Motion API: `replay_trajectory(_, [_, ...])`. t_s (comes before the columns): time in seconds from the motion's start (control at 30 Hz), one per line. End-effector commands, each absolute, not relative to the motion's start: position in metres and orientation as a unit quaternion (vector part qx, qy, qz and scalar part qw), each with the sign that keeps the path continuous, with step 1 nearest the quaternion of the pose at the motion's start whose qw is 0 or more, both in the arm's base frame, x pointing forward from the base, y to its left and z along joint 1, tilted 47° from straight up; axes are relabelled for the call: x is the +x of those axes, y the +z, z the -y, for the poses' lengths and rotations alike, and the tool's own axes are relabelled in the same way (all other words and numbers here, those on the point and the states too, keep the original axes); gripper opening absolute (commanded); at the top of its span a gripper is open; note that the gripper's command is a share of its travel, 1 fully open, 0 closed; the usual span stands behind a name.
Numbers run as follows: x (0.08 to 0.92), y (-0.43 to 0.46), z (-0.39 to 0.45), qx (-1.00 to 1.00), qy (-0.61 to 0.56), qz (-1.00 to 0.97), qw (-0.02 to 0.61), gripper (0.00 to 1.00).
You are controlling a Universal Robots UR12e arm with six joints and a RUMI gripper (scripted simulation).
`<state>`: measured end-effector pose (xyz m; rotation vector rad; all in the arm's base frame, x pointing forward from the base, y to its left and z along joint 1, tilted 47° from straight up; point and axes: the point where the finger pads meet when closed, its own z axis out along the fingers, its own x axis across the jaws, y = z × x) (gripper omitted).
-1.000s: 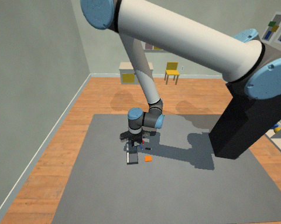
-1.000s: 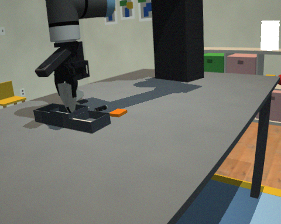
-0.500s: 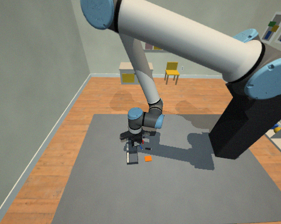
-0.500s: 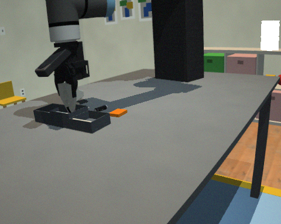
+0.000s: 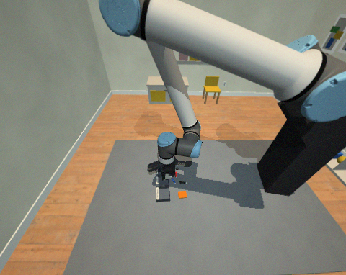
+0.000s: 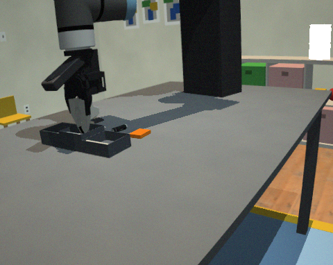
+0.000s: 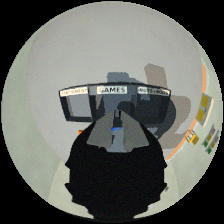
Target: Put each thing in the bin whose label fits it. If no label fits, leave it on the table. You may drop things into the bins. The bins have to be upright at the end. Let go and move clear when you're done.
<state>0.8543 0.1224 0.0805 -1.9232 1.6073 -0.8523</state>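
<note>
My gripper [image 6: 82, 130] [image 7: 117, 110] is shut, with its tips down in the middle bin, labelled GAMES [image 7: 112, 90]. I see nothing clearly held between the dark tips. The left bin [image 7: 63, 107] [image 6: 119, 149] has a blurred label that seems to read STATIONERY; the right bin [image 7: 168, 106] has one like NUTS+BOLTS. The bins stand upright in a row. An orange block [image 5: 182, 194] [image 6: 140, 133] lies beside the left bin. A black piece [image 5: 182, 183] [image 6: 120, 128], a thin blue thing [image 5: 174, 181] and a small red thing [image 5: 176, 174] lie nearby. The bin floors are partly hidden.
A small dark thing [image 6: 98, 120] lies on the table behind the bins. The black robot pedestal [image 5: 296, 162] [image 6: 212, 48] stands farther back. The table edge [image 6: 268, 185] runs along the right in the exterior view.
</note>
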Motion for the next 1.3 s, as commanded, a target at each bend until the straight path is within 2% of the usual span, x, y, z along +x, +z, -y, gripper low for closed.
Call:
replay_trajectory(0.0, [0.852, 0.083, -0.123, -0.704, -0.312, -0.588, 0.245, 0.04])
replay_trajectory(1.27, [0.810, 0.121, -0.129, -0.704, -0.312, -0.588, 0.245, 0.04])
